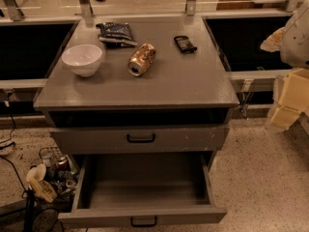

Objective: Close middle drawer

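The gripper (288,103) hangs at the right edge, beside the cabinet (140,81); whether it is wide or narrow cannot be told. Below and left of it, the middle drawer (145,187) stands pulled out, its grey box bare. Farther left, on the cabinet top, a white bowl (82,59) sits near a tipped can (141,59).

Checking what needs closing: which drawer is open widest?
The middle drawer, lowest in view: pulled far out, bare box showing. The scuffed drawer above barely protrudes. The tool is at the right edge.
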`<state>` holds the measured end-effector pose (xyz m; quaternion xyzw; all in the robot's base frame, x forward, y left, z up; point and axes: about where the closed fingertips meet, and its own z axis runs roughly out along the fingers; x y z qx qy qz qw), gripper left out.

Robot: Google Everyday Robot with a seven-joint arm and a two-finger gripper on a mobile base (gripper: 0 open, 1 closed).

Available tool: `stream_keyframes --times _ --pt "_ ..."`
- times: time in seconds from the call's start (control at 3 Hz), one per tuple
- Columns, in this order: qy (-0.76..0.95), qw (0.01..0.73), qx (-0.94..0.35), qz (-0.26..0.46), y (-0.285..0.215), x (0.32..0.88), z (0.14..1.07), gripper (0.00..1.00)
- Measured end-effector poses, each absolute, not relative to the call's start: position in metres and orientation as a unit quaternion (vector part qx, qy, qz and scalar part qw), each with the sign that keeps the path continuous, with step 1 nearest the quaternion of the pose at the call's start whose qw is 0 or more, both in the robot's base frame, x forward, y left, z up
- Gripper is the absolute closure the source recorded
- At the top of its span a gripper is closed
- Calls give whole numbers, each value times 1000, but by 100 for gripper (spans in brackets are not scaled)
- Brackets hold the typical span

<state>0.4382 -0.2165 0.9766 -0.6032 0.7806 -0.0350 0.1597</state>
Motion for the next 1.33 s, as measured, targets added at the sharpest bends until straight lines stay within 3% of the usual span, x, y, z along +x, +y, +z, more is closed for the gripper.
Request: stream_keyframes --times 0.33,0.67,1.0,1.33 --pt "781 160 -603 -35 -217 438 977 0" --pt "781 160 -603 -35 -217 438 977 8" --pt "781 160 -603 -35 -217 438 977 39" --pt "781 160 -603 -35 -217 438 977 62"
